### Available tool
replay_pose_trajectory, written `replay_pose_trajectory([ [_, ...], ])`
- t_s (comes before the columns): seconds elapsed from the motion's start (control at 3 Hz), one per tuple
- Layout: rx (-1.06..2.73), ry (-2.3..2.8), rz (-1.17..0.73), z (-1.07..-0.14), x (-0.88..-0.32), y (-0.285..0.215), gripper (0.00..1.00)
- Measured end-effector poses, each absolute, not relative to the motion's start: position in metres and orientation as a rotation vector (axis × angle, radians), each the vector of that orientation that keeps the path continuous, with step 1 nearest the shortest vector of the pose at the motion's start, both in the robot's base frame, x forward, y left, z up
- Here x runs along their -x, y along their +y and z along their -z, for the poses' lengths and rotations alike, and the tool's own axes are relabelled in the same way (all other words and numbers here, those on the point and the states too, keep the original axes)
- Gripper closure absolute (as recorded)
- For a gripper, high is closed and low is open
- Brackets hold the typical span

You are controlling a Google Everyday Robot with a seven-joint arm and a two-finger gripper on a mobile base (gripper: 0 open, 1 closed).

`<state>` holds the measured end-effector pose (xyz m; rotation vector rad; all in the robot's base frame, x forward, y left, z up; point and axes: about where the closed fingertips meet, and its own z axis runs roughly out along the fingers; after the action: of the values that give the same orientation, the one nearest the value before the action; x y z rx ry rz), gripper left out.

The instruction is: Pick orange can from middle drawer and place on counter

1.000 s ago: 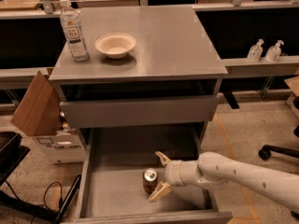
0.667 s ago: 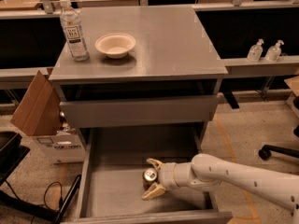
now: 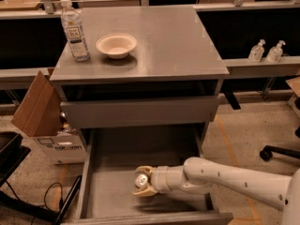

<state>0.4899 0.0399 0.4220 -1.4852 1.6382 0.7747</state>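
Out left of the wide grey metal middle drawer leans a brown cardboard box, close to the drawer's left wall but clear of its inside. Above the drawer, the broad matte grey counter carries a tall clear water bottle and a shallow white bowl on its left part. The right half is bare, so there's plenty of landing room! Down in the drawer, near its front middle, the small orange can with the silver top stands upright on the floor, not yet lifted. The tan two-finger gripper sits right around it, reaching in from the drawer's right. I cannot tell whether it has clamped. So the reach looks done, with any remaining clamping, lift, carry and set-down left. Watch out: the closed grey drawer front overhangs the drawer's back, so the exit is probably forward, then up.
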Motion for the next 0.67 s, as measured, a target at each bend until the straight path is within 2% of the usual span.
replay_pose_trajectory([
  [0.33, 1.485, 1.638, -0.775, -0.4249, -0.4899, 0.0399, 0.87],
  [0.67, 1.485, 1.638, -0.775, -0.4258, -0.4899, 0.0399, 1.0],
])
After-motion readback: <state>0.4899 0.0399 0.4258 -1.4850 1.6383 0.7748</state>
